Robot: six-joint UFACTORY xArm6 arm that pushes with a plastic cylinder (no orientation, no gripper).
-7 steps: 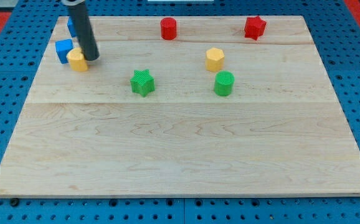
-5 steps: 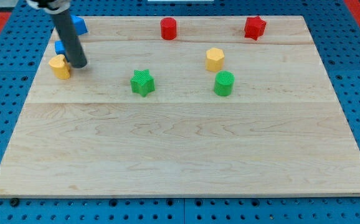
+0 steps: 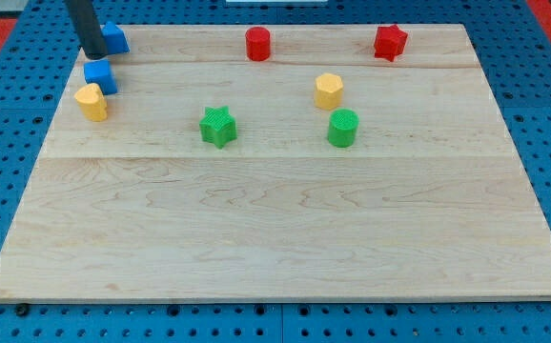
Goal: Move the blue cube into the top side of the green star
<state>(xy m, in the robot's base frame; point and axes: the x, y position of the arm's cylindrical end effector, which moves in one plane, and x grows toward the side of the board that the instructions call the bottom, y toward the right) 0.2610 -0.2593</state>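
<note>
The blue cube (image 3: 99, 74) sits near the board's left edge, just above a yellow block (image 3: 91, 101). The green star (image 3: 217, 126) lies to the right of them, well apart. My tip (image 3: 94, 53) is at the top left corner, just above the blue cube and against the left side of a second blue block (image 3: 115, 38). The rod hides part of that second blue block.
A red cylinder (image 3: 257, 44) and a red star (image 3: 390, 42) stand along the top edge. A yellow hexagonal block (image 3: 328, 90) and a green cylinder (image 3: 343, 128) stand right of centre. The wooden board (image 3: 275, 219) rests on a blue pegboard.
My tip moved left and then up from beside the yellow block to the top left corner. The yellow block was pushed left and the blue cube is now uncovered.
</note>
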